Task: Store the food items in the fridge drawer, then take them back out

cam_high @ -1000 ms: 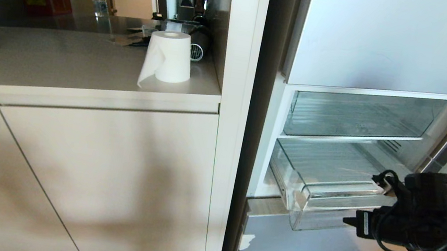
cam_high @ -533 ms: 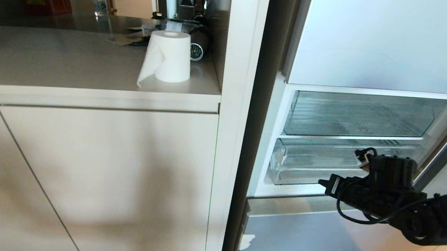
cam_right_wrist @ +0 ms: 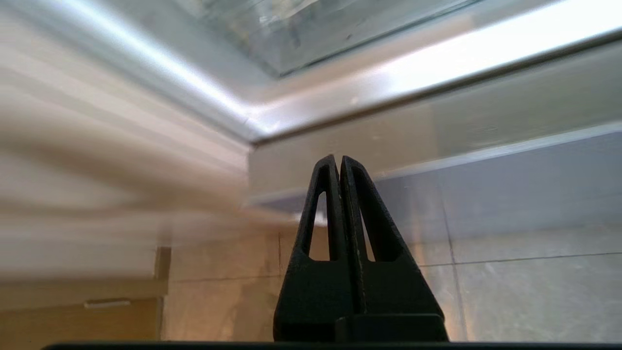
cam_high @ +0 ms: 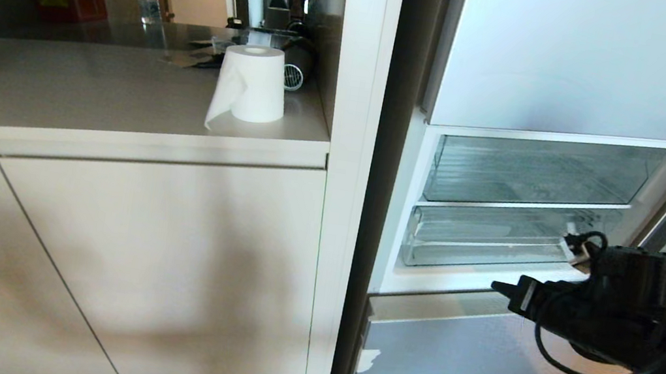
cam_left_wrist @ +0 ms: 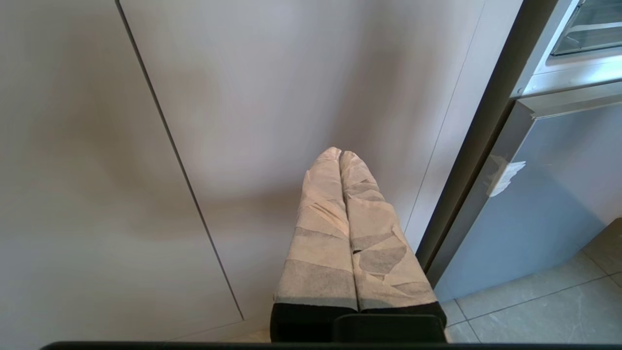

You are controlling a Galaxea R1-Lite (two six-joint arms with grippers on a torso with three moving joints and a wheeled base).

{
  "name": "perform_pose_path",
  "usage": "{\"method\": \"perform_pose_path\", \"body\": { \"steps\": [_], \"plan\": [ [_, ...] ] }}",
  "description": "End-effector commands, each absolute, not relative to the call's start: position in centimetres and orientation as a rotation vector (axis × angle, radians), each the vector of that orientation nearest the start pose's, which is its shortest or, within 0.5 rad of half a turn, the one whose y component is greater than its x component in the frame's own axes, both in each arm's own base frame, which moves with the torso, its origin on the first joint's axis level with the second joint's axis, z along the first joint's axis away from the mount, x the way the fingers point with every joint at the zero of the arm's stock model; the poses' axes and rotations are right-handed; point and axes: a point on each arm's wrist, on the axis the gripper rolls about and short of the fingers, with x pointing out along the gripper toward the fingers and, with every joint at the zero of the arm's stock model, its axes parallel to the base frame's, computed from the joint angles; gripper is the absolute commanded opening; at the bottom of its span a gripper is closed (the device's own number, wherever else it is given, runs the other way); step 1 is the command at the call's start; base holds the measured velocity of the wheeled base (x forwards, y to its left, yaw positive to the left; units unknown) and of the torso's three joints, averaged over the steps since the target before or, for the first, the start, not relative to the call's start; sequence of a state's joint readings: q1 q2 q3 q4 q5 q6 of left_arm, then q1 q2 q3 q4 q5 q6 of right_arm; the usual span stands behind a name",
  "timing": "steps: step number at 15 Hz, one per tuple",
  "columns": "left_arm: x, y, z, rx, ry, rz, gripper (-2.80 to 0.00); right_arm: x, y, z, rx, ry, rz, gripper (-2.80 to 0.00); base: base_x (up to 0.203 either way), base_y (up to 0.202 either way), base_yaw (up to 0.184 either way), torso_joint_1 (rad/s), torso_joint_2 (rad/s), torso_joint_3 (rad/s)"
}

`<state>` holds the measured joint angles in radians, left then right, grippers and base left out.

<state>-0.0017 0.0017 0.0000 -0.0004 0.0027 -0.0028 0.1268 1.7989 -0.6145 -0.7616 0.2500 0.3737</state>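
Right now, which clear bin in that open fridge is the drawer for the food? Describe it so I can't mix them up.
Start at the pale blue-grey fridge right of the counter. Two clear bins sit in its open compartment. The fridge drawer is the lower, shallower one with a stepped front lip, beneath the upper drawer with its taller plain front.

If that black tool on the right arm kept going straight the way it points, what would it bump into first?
Probably the fridge's pale ledge just below the clear fridge drawer. The right tool, shut, aims at that strip in its own camera, though depth is hard to judge.
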Motion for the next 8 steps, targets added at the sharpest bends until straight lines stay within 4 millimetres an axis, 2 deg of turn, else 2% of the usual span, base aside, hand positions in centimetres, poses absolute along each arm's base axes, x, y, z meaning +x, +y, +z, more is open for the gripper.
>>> {"method": "perform_pose_path", "body": {
  "steps": [1,3,5,6,8],
  "plan": [
    [-2.3,0.0,7.6,-0.003,0.002,0.002,-2.80,23.7,3.6,15.8,0.356,0.347,0.321,-2.80,0.000,0.000,0.000,0.000,0.00,0.000],
    [-2.3,0.0,7.6,-0.003,0.003,0.002,-2.80,17.6,2.7,17.6,0.279,0.224,0.318,-2.80,0.000,0.000,0.000,0.000,0.00,0.000],
    [-2.3,0.0,7.6,-0.003,0.002,0.002,-2.80,11.4,1.7,18.1,0.198,0.100,0.272,-2.80,0.000,0.000,0.000,0.000,0.00,0.000],
    [-2.3,0.0,7.6,-0.003,0.002,0.002,-2.80,8.5,1.2,17.3,0.152,0.066,0.232,-2.80,0.000,0.000,0.000,0.000,0.00,0.000],
    [-2.3,0.0,7.6,-0.004,0.002,0.002,-2.80,4.1,0.5,14.6,0.086,0.061,0.164,-2.80,0.000,0.000,0.000,0.000,0.00,0.000]
  ]
}}
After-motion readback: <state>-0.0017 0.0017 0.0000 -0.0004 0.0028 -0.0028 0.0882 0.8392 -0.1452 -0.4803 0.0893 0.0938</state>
